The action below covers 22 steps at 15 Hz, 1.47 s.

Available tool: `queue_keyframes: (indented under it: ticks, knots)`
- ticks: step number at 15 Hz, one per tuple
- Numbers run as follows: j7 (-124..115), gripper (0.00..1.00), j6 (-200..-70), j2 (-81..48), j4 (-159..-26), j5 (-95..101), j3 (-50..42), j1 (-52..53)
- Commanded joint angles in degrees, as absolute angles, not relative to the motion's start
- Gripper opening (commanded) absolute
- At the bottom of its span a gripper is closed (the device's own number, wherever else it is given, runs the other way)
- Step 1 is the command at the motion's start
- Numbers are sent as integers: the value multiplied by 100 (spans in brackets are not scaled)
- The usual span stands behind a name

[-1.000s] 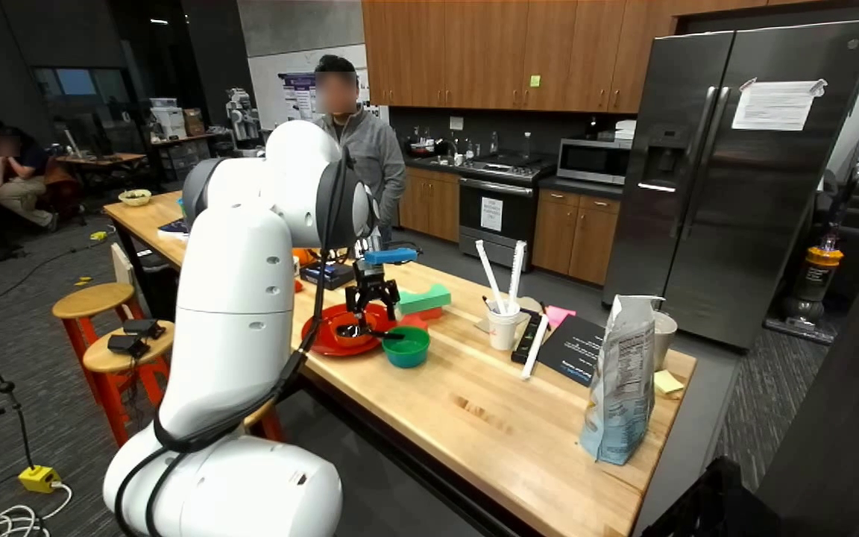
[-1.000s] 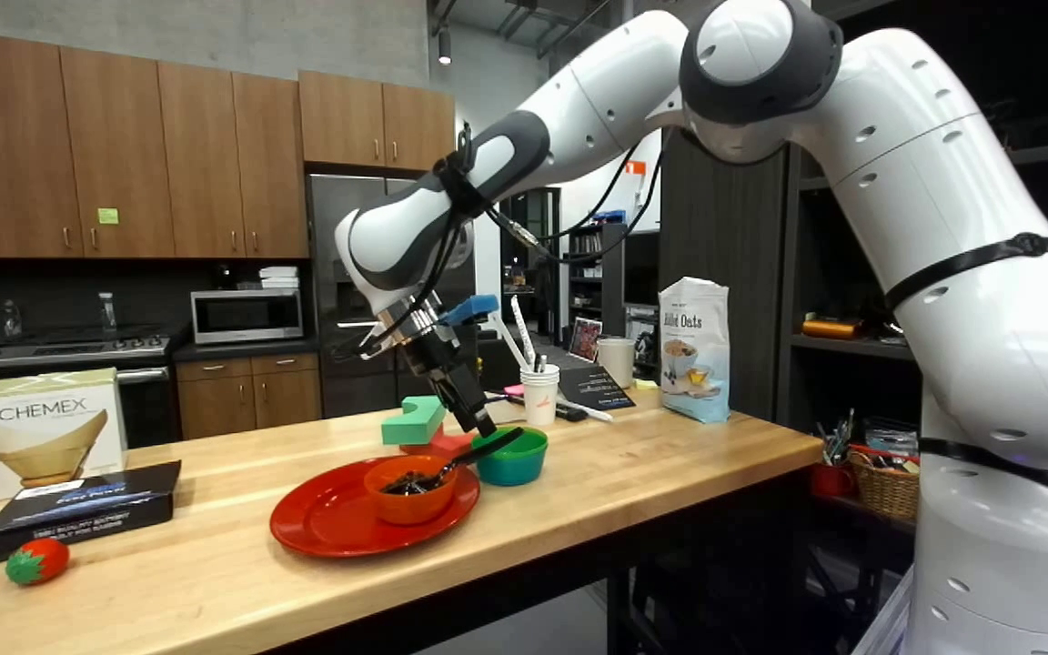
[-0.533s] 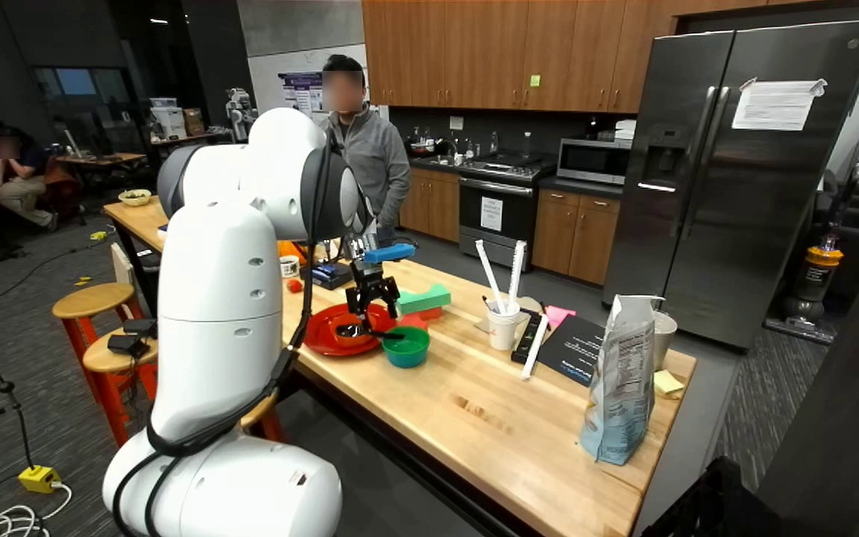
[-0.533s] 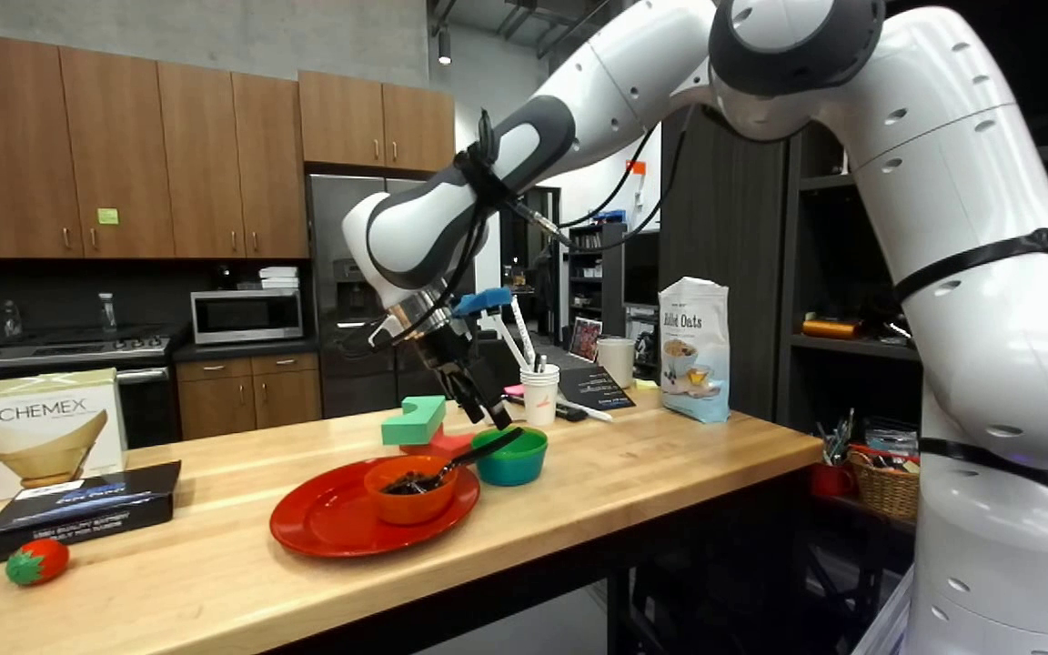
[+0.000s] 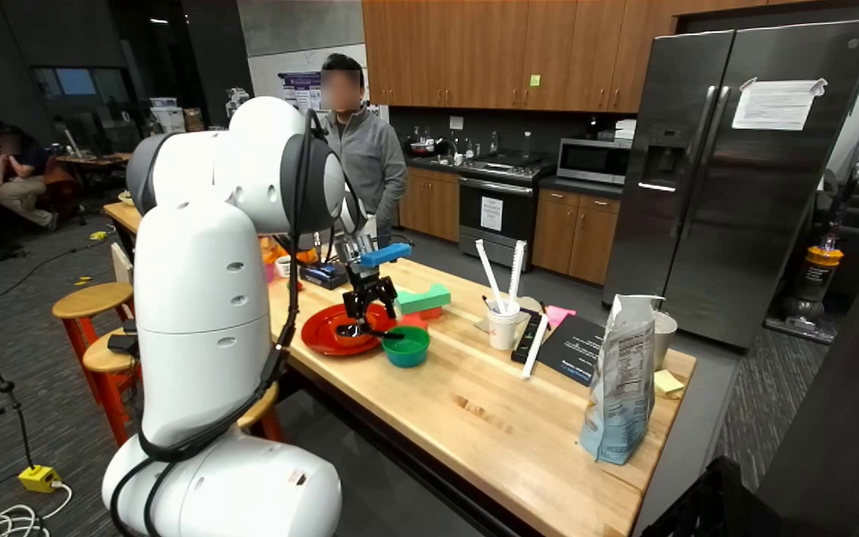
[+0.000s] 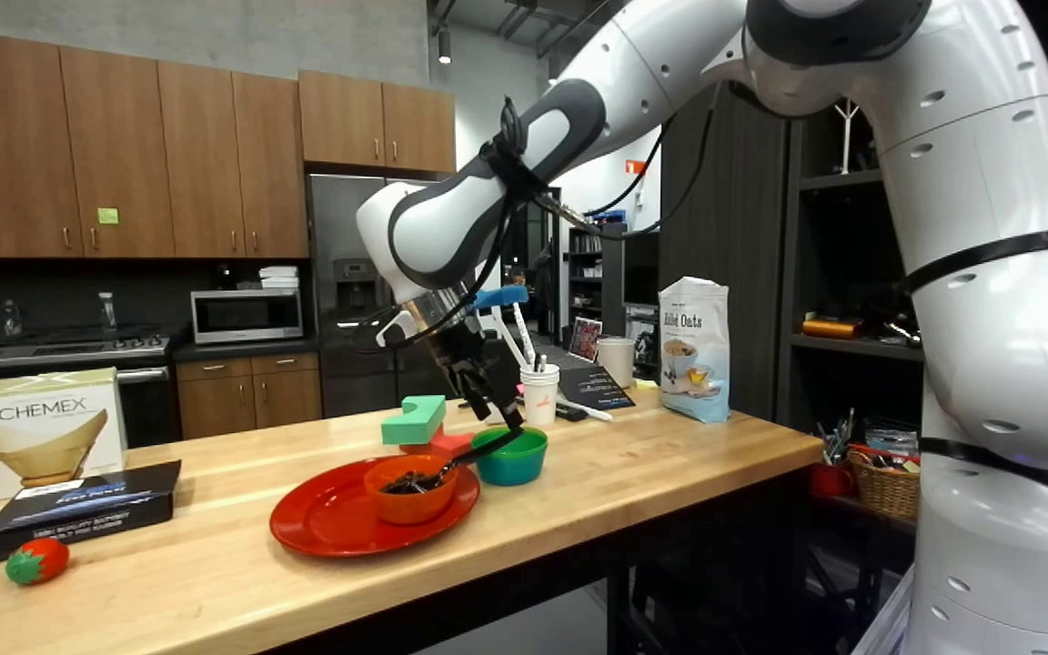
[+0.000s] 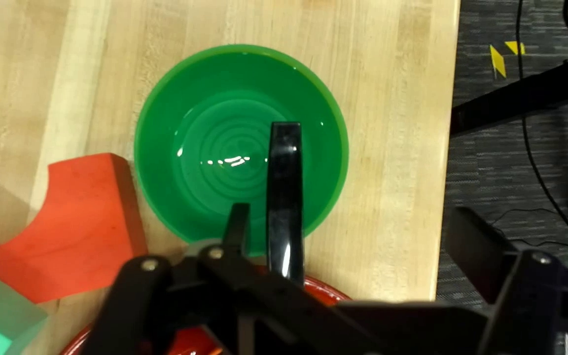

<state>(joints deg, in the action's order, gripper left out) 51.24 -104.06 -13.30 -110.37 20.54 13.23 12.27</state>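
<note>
The end effector (image 7: 352, 223) is spread, off-centre at the spoon (image 7: 285, 197), which leans from the orange bowl (image 6: 413, 509), handle over the green bowl (image 7: 200, 88). Alignment seems in hand; gripping calls for centring first.

Counting one claw (image 7: 350, 214), one spoon (image 7: 285, 197), one orange bowl (image 6: 415, 508), one green bowl (image 6: 512, 469), one red plate (image 6: 328, 518), two blocks (image 6: 413, 424) (image 7: 77, 222), one oats bag (image 6: 695, 355), one Chemex box (image 6: 46, 446), one black box (image 6: 87, 518), one microwave (image 6: 246, 316), one refrigerator (image 5: 757, 209), three stools (image 5: 92, 298) (image 5: 104, 359) (image 5: 260, 408).
</note>
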Motion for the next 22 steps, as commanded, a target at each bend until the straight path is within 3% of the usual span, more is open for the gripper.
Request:
queue_keyframes:
  ticks: [1, 22]
  knots:
    - [5122, 100, -10881, -968, -11554, 2312, 1299, 1177]
    - [4998, 100, -11683, -1043, -11777, 2255, 1087, 956]
